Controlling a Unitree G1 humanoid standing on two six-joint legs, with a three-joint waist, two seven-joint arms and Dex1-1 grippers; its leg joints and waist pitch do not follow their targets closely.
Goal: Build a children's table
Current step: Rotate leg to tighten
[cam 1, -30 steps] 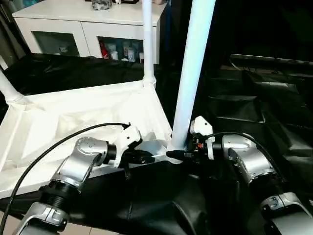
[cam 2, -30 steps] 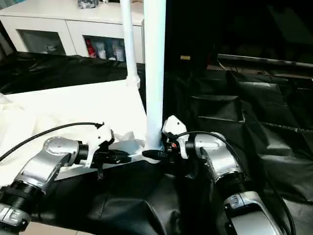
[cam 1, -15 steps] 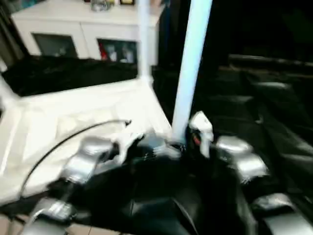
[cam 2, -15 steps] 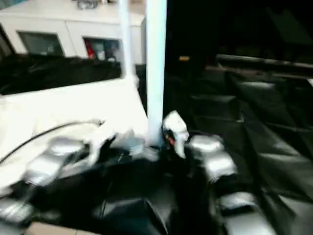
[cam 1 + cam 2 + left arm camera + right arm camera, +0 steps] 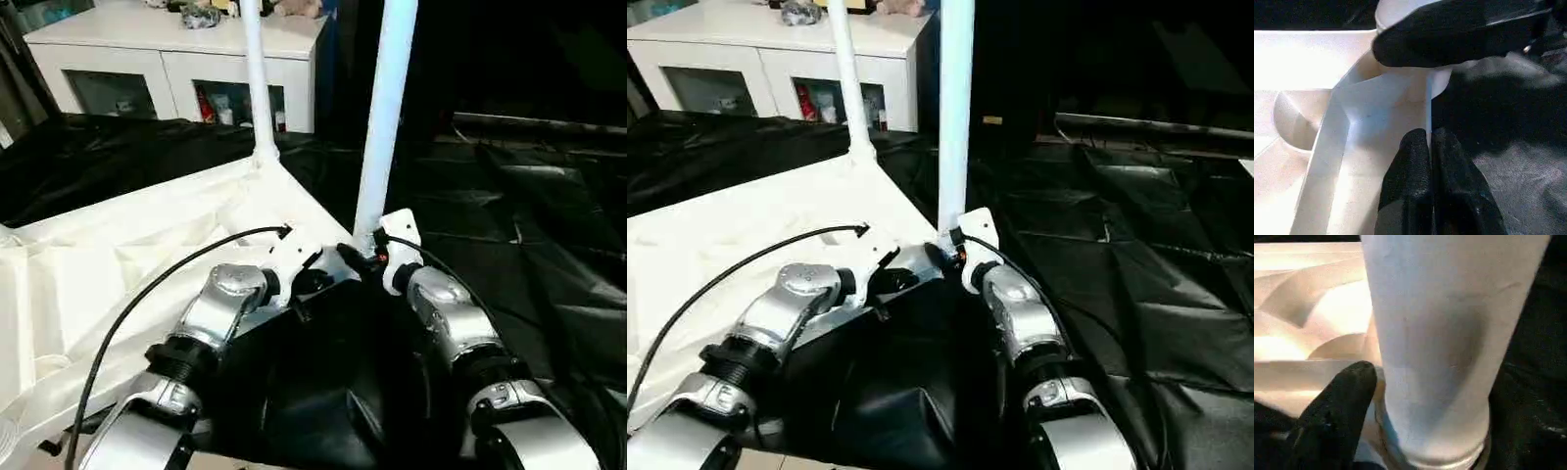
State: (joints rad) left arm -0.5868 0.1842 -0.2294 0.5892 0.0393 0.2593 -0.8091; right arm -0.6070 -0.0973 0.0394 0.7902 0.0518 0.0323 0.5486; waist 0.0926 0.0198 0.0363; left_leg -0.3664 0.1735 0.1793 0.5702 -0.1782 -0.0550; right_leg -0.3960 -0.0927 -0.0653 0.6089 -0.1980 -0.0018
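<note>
The children's table (image 5: 118, 264) lies upside down, its ribbed white underside facing up. One white leg (image 5: 253, 78) stands in the far corner. Another leg (image 5: 384, 117) stands in the near right corner. My left gripper (image 5: 1429, 147) is shut on the thin rim of the top (image 5: 1428, 105), just beside that near corner. My right gripper (image 5: 355, 262) is at the foot of the near leg (image 5: 1449, 333). It is open, with one black finger (image 5: 1337, 416) beside the socket collar. The same finger (image 5: 1459, 29) crosses the leg's foot in the left wrist view.
A white cabinet (image 5: 176, 49) with glass-fronted compartments stands behind the table, with small items on top. Black sheeting (image 5: 529, 215) covers the surface to the right and in front. A black cable (image 5: 147, 294) arcs over my left forearm.
The table has shifted and turned, so its legs sit differently. Both grippers stay at the near right corner, the left on the rim and the right at the leg's foot.
</note>
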